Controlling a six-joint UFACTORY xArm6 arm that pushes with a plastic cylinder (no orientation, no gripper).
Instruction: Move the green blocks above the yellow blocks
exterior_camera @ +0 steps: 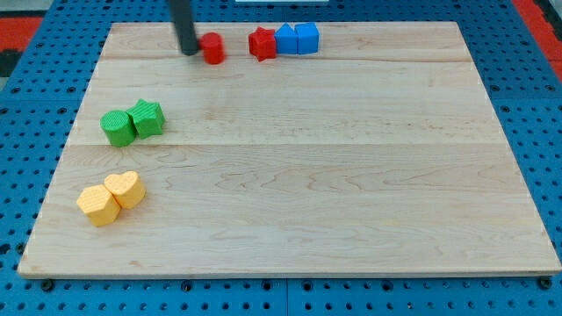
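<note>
wooden board (351, 175) sitting on blue pegboard (18, 132) | my tip (190, 51) resting w/ nothing held, right beside red block (213, 48) on its left, top edge | rod hanging straight down from view's top | green cylinder (117, 128) + green star (147, 118) sitting touching, just above yellow hexagon (97, 204) + yellow heart (126, 188), view's left

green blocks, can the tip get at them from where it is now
Probably yes. My tip sits by the red block at the view's top; bare board lies between it and the green blocks.
</note>
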